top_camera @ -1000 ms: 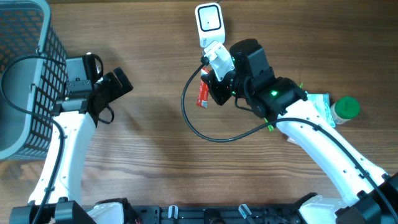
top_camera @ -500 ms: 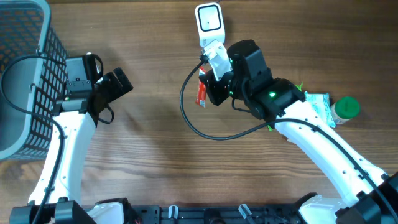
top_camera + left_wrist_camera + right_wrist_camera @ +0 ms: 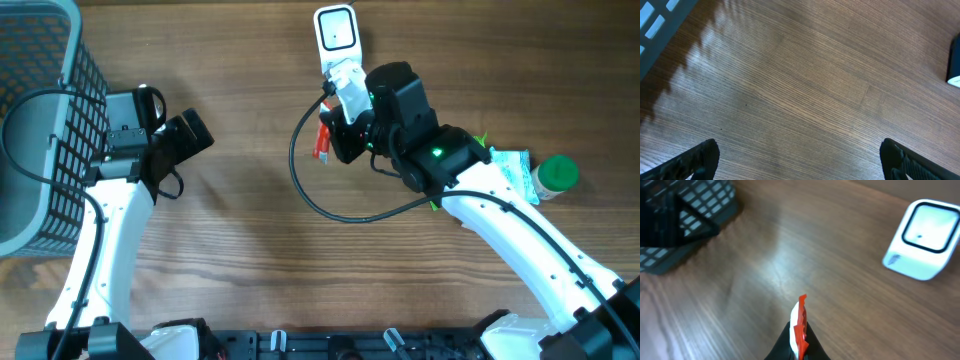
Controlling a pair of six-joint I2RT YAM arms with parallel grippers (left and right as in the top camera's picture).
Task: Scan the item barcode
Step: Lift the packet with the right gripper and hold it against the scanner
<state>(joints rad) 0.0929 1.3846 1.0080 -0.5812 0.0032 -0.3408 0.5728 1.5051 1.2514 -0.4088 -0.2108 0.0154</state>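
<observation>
- Red packet [image 3: 322,141], talk to me: where is it?
- Pinched in my right gripper [image 3: 799,349], with the jaws pressed together on its lower end. It looks lifted off the worktop [image 3: 250,260] and sits just short of the scanner [image 3: 336,30]. As far as I can see, the two aren't touching.
- Anything moved?
- Yes! Over the last second the right arm [image 3: 500,215] has crept the packet up towards the scanner's base. It's a small move, but the gap has narrowed. The left arm [image 3: 110,230] hasn't budged.
- So what does that mean for the scan?
- I read this as the presenting step, nearly there but not done. In the wrist view the scanner window sits off to the upper right and the packet shows edge-on. I can't make out a barcode at all. My judgement is that it needs turning to face the window.
- Left side?
- My left gripper [image 3: 800,162] is spread wide with nothing between the fingers. It hovers over bare wood beside the basket [image 3: 40,150].
- Give me the count, big to small.
- One worktop, one grey mesh basket, two arms and one white scanner. Then one green-capped bottle [image 3: 556,175], with one teal pouch [image 3: 515,165] right next to it. Last, that one red packet.
</observation>
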